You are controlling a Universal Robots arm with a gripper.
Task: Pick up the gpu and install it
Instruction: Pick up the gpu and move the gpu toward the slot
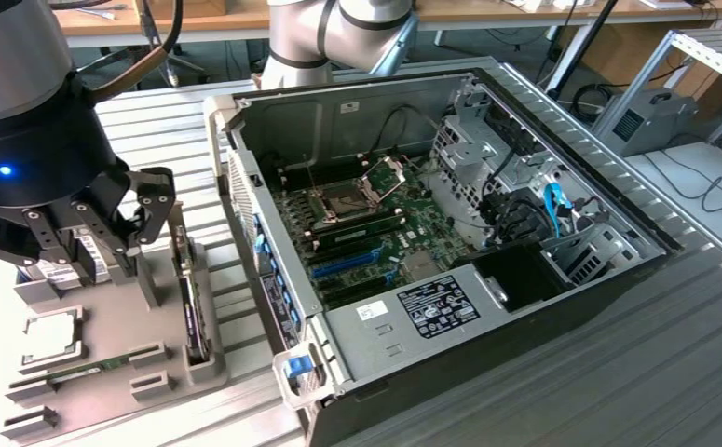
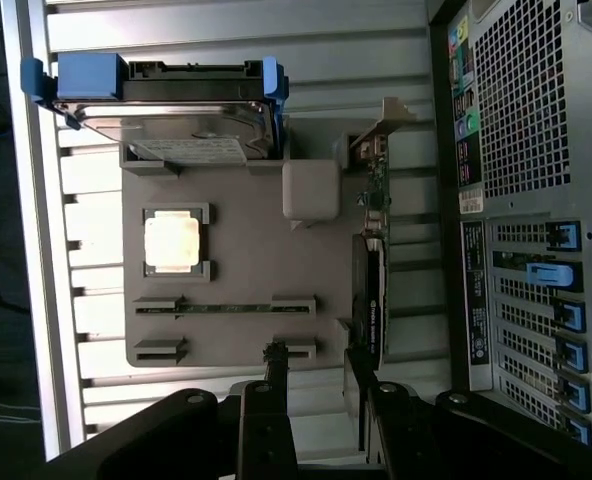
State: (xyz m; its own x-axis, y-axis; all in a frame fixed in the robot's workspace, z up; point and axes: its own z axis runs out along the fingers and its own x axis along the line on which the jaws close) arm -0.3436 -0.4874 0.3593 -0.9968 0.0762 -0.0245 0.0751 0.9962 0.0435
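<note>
Fingers [image 1: 93, 244] hang part open and empty by the gpu [image 1: 190, 312], unlifted in the tray [image 1: 112, 372] at the case's [image 1: 335, 116] nine o'clock.

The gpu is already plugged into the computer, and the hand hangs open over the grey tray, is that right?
Not quite. The gpu is not in the computer: the wrist view shows it standing on edge in a slot of the grey tray. The hand does hang open over that tray.

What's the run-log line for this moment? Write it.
gripper open, empty | above parts tray, near gpu | gpu on edge in tray, not yet picked
</note>
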